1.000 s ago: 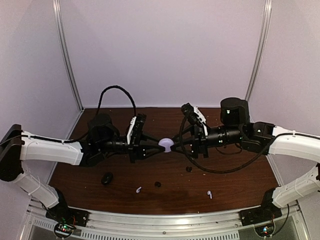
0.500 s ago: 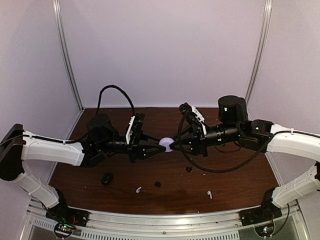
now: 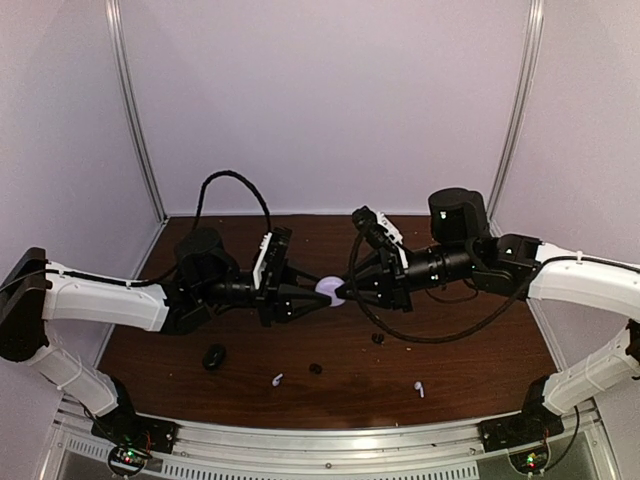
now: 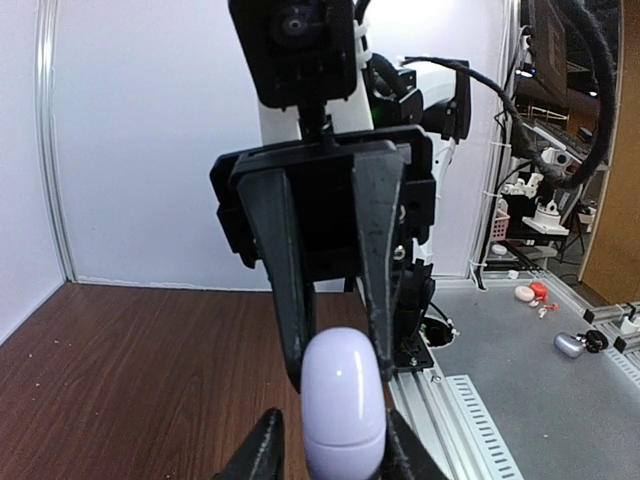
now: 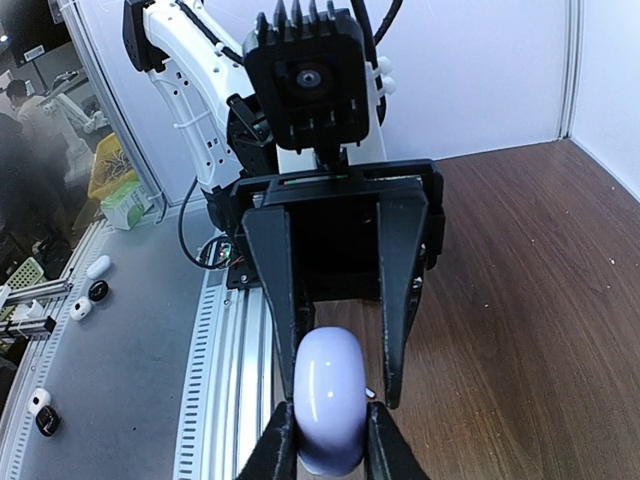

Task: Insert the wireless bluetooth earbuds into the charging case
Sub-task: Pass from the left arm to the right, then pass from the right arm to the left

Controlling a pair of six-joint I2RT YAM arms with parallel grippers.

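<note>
**Your brown wood table and the five small things on it**

You are looking at a dark brown wooden table (image 3: pixel 470 350), and every small thing on it lies in the front half, close to you. Far on the left sits a black round lump (image 3: pixel 214 356), too small for you to tell what it is. To its right lies the left white bud (image 3: pixel 277 380), with its short stem flat on the wood. Just beside that is the near black bud (image 3: pixel 316 368). The far black bud (image 3: pixel 378 338) sits more to the right and a bit further back. The right white bud (image 3: pixel 419 388) lies nearest the front edge. None of them touch.
</note>
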